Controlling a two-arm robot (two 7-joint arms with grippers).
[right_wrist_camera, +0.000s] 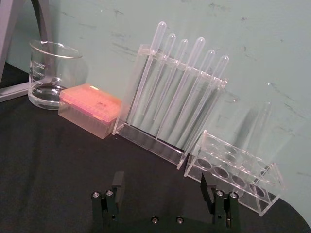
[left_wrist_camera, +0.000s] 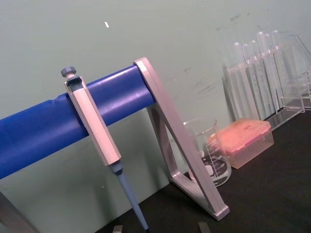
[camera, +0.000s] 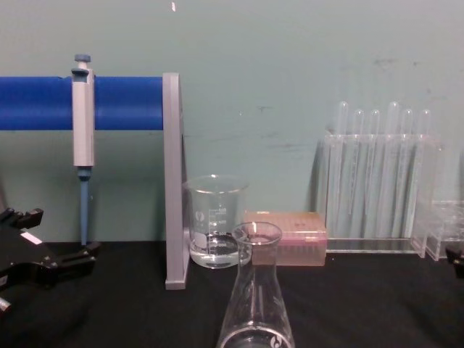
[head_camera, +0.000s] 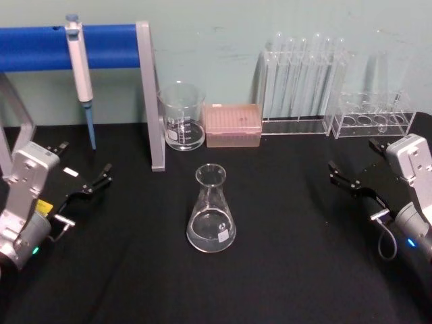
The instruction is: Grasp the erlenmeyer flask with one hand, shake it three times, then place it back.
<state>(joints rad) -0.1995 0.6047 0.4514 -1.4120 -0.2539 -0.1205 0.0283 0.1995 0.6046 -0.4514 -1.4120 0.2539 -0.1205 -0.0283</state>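
r gripper (head_camera: 351, 156) sits low at the r edge of the black table (head_camera: 290, 270), fingers spread wide w/ nothing between them; grey cable loops under its wrist. r wrist view shows the same: the two black fingers (right_wrist_camera: 118, 183) are well apart, w/ bare table ahead of them. l gripper (head_camera: 84, 158) is at the l edge of the table, also spread and holding nothing, w/ a small white label on it.

erlenmeyer flask (head_camera: 211, 216) stands upright abt mid-table, between the 2 grippers and well apart from both. a little clear liquid in its wide base, white mark on the glass. in chest view its neck and rim rise up close in front.

behind the flask, near the back wall: glass beaker (head_camera: 182, 118) w/ printed graduations and some clear liquid, pink tip box (head_camera: 233, 125) just beside it on the r. further r, clear rack of tall test tubes (head_camera: 300, 81), then a low clear rack (head_camera: 374, 116) next to it. l of the beaker, a grey stand post (head_camera: 150, 94) carries a blue bar (head_camera: 40, 47); a pipette (head_camera: 81, 74) hangs from the bar, tip down.
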